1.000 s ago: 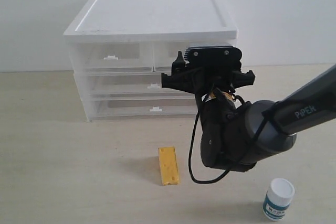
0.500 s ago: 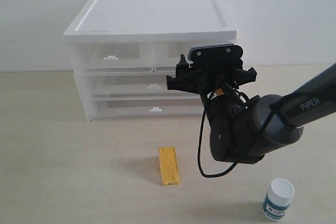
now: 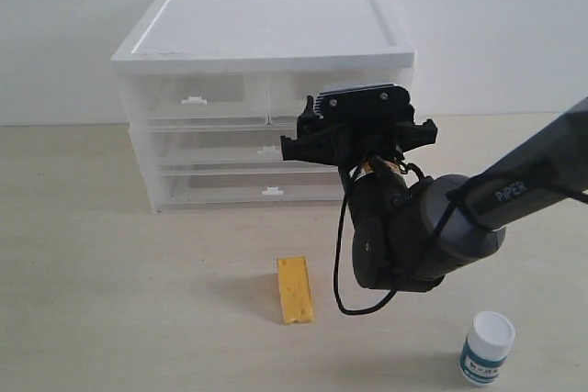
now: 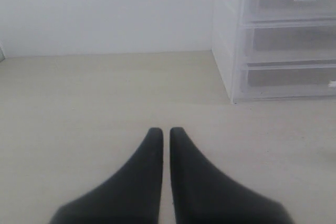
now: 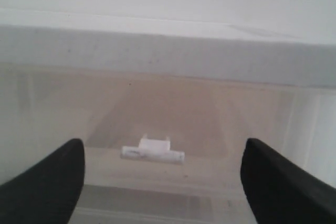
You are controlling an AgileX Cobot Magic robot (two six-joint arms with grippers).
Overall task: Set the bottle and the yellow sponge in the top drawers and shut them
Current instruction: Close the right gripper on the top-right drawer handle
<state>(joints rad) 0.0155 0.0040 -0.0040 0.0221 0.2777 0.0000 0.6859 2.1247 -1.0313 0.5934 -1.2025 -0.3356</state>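
The yellow sponge (image 3: 295, 289) lies on the table in front of the drawer unit (image 3: 266, 34). At the front right stands the bottle (image 3: 487, 347), upright with a white cap and a teal label. Both top drawers look shut: the left one (image 3: 188, 98) shows its white handle, while my right arm (image 3: 413, 236) mostly hides the right one. My right gripper (image 5: 163, 150) is open close in front of the top right drawer (image 5: 173, 103), with the drawer's white handle (image 5: 152, 153) between the fingers and untouched. My left gripper (image 4: 165, 132) is shut on nothing, well above the table.
Two full-width drawers (image 3: 248, 149) sit shut below the top pair. The left wrist view shows the unit's side and drawer fronts (image 4: 286, 35) beyond bare table (image 4: 105, 93). A white wall stands behind the unit. The left arm is out of the exterior view.
My right gripper has shifted slightly to the left in front of the top right drawer. The sponge and the bottle have not moved.
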